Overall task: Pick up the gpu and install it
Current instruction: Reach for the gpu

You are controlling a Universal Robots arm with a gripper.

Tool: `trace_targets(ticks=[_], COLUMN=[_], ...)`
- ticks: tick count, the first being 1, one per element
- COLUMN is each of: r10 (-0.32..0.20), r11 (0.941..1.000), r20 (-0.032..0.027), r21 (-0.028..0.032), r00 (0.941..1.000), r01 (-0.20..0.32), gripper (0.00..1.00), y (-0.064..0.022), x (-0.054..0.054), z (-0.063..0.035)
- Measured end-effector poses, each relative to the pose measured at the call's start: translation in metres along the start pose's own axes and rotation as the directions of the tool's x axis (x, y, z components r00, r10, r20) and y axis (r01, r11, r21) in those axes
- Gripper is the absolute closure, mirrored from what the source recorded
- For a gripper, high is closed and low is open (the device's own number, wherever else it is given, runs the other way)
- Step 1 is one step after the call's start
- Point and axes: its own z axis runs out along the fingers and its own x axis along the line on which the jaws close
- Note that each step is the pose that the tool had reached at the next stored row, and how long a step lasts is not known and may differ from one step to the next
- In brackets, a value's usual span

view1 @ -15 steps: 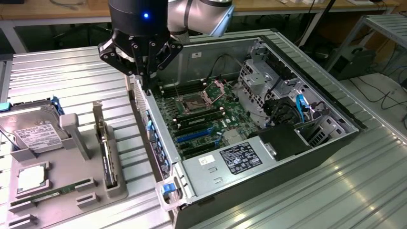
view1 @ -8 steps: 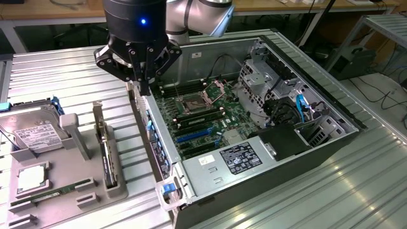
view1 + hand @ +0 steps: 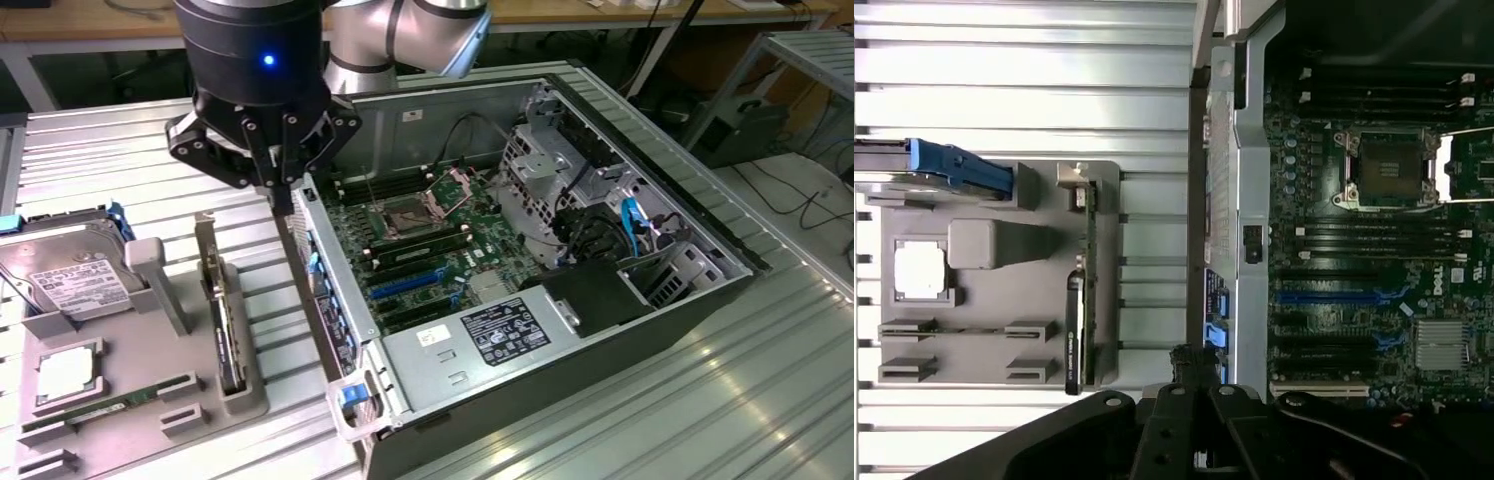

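So, stage: the gpu [image 3: 222, 315] is not yet lifted and nothing is seated in the case [image 3: 694, 240], so the pick-up looks undone
Gripper [image 3: 282, 195]: drawn shut or very nearly so, with nothing in its hold
Gripper place: it hangs over the strip between tray [image 3: 140, 355] and case, close by the case's rear wall [image 3: 327, 290] and well above the table [image 3: 254, 250]
Gpu place: it stands on edge in the tray slot nearest the case; the wrist view shows it as a thin black and green strip
Direction: from the gripper, the gpu lies toward the exterior view's left and nearer the camera, apart from it and lower down
Long axis: it runs along the slot, roughly parallel to the case's rear wall, and so at right angles to the blue and black slots on the motherboard [image 3: 427, 240]
Judgement: the reach is a short sideways shift away from the case, then a descent onto the card's upper edge
Neighbours: the hard drive [image 3: 67, 275], the chip [image 3: 64, 372] and the memory stick [image 3: 94, 410] sit farther from the case than the gpu does
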Motion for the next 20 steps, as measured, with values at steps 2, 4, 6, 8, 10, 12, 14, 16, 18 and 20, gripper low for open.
trace_targets(ticks=[2, 4, 6, 8, 10, 12, 14, 16, 18, 20], r10=[-0.001, -0.001, -0.001, -0.001, -0.001, -0.001, -0.001, -0.001, -0.001, -0.001], r11=[1.0000, 1.0000, 1.0000, 1.0000, 1.0000, 1.0000, 1.0000, 1.0000, 1.0000, 1.0000], r20=[0.0000, -0.0002, -0.0002, -0.0005, -0.0010, -0.0013, -0.0013, -0.0013, -0.0013, -0.0013], r21=[0.0000, 0.0000, 0.0001, -0.0001, 0.0000, 0.0000, 0.0000, 0.0001, 0.0000, 0.0001], r00=[1.0000, 1.0000, 1.0000, 1.0000, 1.0000, 1.0000, 1.0000, 1.0000, 1.0000, 1.0000], r01=[0.001, 0.001, 0.001, 0.001, 0.001, 0.001, 0.001, 0.001, 0.001, 0.001], gripper=[0.89, 0.89, 0.89, 0.89, 0.89, 0.89, 0.89, 0.89, 0.89, 0.89], y=[-0.0014, -0.0019, -0.0019, -0.0019, -0.0018, -0.0018, -0.0018, -0.0021, -0.0025, -0.0025], x=[0.004, 0.008, 0.013, 0.017, 0.021, 0.026, 0.031, 0.035, 0.037, 0.041], z=[-0.0001, -0.0003, -0.0003, -0.0001, -0.0001, -0.0001, -0.0002, -0.0004, -0.0005, -0.0005])
